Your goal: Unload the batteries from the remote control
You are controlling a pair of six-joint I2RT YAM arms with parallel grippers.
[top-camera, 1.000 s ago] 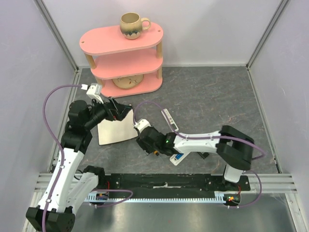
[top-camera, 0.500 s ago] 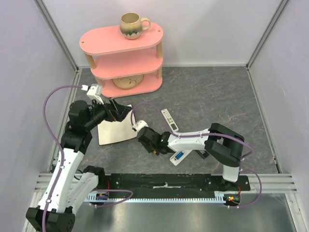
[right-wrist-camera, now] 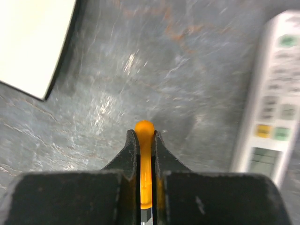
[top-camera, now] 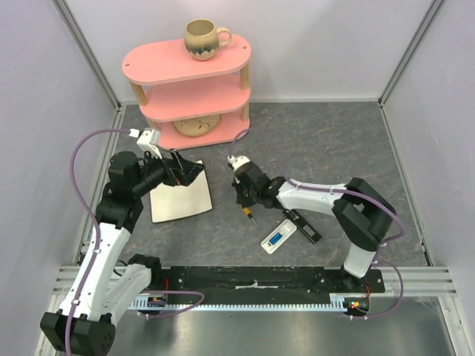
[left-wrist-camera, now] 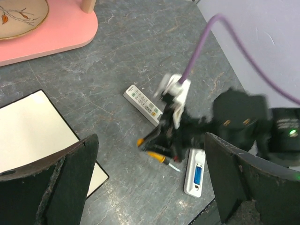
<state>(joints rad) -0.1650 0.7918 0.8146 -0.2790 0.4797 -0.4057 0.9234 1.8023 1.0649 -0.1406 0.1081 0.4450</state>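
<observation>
1. While the right arm has been moving, the left gripper (top-camera: 184, 170) has stayed where it was. It hangs over the far corner of the white pad (top-camera: 180, 200) with its jaws spread fully wide and nothing between them.
2. Further right, the right gripper (right-wrist-camera: 145, 136) has changed most. A second ago its jaws were apart, low and near the table's front edge. Now they are fully closed on the orange handle of the screwdriver (right-wrist-camera: 144, 127), whose rounded end pokes out past the fingertips.
3. With the tool pinched, that arm has swung away from the front edge towards the shelf side. It now carries the screwdriver above the bare mat beside a keypad remote (right-wrist-camera: 269, 108).
4. Moving away has uncovered the open remote (top-camera: 278, 237), which lies on its face, well apart from the gripper.
5. The batteries (top-camera: 276, 239) are still seated in its compartment, showing as a blue patch. None is out yet.
6. Just beside that remote's far end lies the black strip (top-camera: 304, 226), untouched.
7. My reading is that the tool pickup is finished and prying has not begun. The tip must next come back down to the cells.
</observation>
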